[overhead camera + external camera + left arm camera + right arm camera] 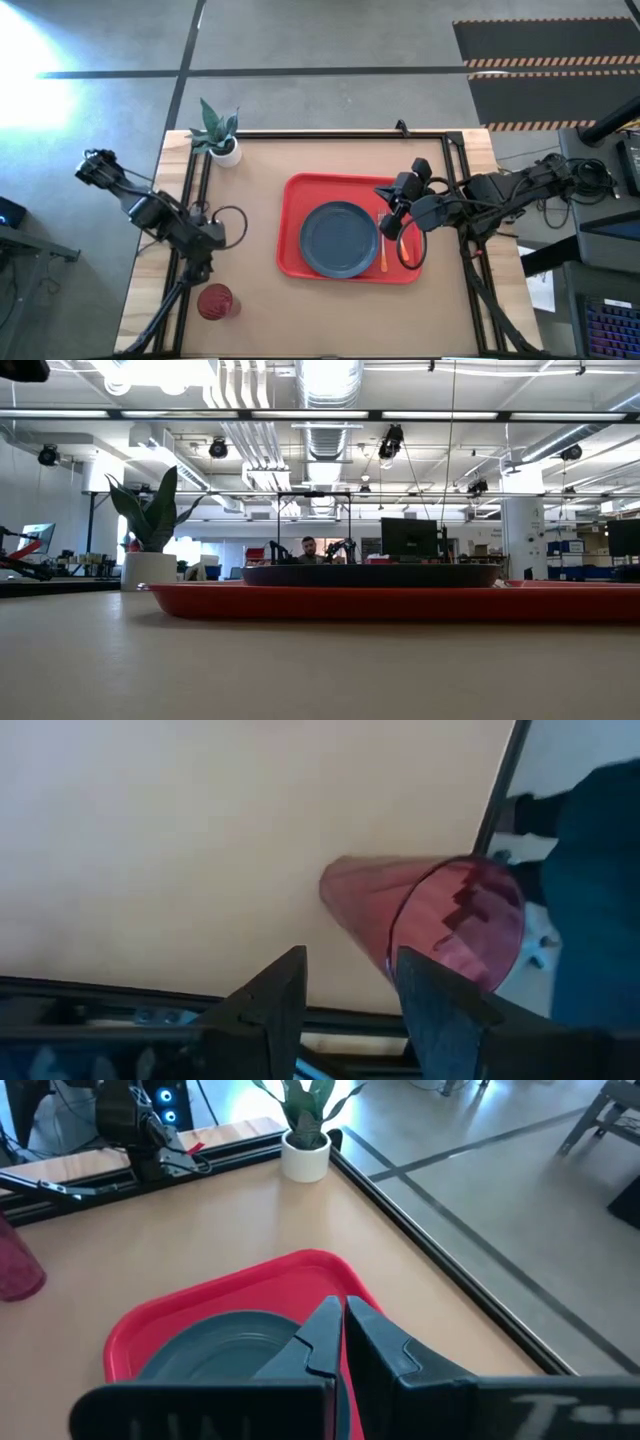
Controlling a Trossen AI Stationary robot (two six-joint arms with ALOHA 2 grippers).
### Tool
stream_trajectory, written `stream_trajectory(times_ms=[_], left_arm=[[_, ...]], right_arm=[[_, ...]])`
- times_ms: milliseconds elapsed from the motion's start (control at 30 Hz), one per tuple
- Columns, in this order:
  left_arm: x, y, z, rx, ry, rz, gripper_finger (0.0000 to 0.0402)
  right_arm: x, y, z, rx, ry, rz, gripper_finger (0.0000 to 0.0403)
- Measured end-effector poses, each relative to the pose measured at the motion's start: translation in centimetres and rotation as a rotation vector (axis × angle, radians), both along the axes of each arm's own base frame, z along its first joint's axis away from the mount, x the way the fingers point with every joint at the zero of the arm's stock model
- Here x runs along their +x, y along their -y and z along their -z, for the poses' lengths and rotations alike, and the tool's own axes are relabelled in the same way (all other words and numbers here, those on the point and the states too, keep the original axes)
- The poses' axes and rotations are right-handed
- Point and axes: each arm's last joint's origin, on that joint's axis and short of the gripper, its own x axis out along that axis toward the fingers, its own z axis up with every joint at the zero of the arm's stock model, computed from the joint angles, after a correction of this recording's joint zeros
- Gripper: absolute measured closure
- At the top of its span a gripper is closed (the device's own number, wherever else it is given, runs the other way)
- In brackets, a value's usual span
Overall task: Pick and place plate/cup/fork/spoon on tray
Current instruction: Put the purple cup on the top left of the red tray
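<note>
Cup (217,301) next in line, judging by the layout: upright on the table (250,200) at the near left corner, well apart from the tray (292,215). Left end effector (205,258) poised just beyond the cup on its far side, fingers (268,1005) spread and empty in the wrist view, the translucent red tumbler close ahead and off to one side of the gap, not between them. Next move, by this reading: line up so the tumbler sits inside the gap, close gently on the thin wall, lift and carry right to the tray.

Plate (339,240) already lying in the middle of the tray. Fork (383,243) on the tray just right of the plate, orange handle pointing near. Spoon on the tray right of the fork, partly hidden by the right arm.

Right end effector (392,222) hanging over the tray's right part above the fork, fingers pressed together, holding nothing visible.
</note>
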Motion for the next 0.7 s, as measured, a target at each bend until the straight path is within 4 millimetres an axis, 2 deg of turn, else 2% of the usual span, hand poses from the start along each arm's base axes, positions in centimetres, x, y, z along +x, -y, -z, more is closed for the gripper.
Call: stream_trajectory(times_ms=[333,533,700], left_arm=[[-0.2,-0.2,0.2,-0.01,-0.016,-0.049,0.0265],[0.5,0.3,0.5,-0.027,-0.041,-0.12,0.0265],[1.0,0.8,0.7,-0.061,-0.054,-0.109,0.0265]], right_arm=[[0.0,0.0,0.1,-0.044,-0.029,-0.031,0.0394],[0.0,0.0,0.1,-0.071,-0.047,-0.053,0.0394],[0.0,-0.1,0.1,-0.075,-0.053,-0.061,0.0394]])
